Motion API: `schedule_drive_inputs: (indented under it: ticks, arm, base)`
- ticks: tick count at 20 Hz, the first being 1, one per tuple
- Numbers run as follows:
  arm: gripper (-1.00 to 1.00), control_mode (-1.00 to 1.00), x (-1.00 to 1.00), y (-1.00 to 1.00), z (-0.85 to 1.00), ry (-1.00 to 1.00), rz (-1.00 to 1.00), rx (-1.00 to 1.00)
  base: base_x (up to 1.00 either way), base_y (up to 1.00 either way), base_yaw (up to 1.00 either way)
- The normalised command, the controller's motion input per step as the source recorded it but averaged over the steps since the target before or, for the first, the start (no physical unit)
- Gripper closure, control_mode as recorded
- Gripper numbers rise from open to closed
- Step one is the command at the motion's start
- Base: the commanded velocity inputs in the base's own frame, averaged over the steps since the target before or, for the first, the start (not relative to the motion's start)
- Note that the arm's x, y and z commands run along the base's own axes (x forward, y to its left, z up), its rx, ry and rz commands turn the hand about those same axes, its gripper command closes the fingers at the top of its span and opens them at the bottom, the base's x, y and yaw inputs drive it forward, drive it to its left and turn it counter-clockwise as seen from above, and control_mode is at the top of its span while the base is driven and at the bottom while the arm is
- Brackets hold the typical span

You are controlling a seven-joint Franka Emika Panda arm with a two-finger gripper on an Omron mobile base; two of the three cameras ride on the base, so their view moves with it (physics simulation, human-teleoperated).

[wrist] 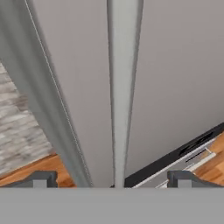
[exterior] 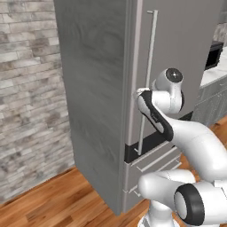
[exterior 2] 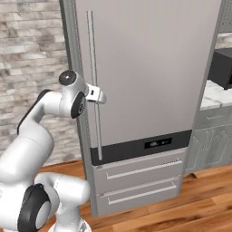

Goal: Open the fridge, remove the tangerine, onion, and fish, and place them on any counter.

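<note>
Fridge door's shut, nothing out yet. My pincer is wide open, empty, handle dead centre between the tips. Still to do: grip, pull, unload all three.

Glossy white rounded arm segments with dark joint bands and round grey end caps, ending in a small white pincer.

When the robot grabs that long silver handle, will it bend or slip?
Probably not bend: the handle looks like a stiff metal bar on the closed fridge. It looks smooth, so the open gripper could slide along it.
</note>
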Motion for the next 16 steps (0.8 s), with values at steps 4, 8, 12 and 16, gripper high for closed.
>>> schedule_drive_inputs:
  ticks: [4, 8, 12, 16]
  arm:
    - [-1.00, -1.00, 0.26, -0.30, 0.00, -0.15, 0.00, 0.05]
    - [-1.00, -1.00, 0.28, 0.00, 0.00, -0.10, 0.00, 0.10]
    - [-1.00, -1.00, 0.29, 0.00, 0.00, -0.08, 0.00, 0.13]
    - [-1.00, -1.00, 0.55, 0.00, 0.00, -0.01, 0.00, 0.11]
  base:
    - [0.00, 0.00, 0.00]
    - [0.00, 0.00, 0.00]
    - [0.00, 0.00, 0.00]
    - [0.00, 0.00, 0.00]
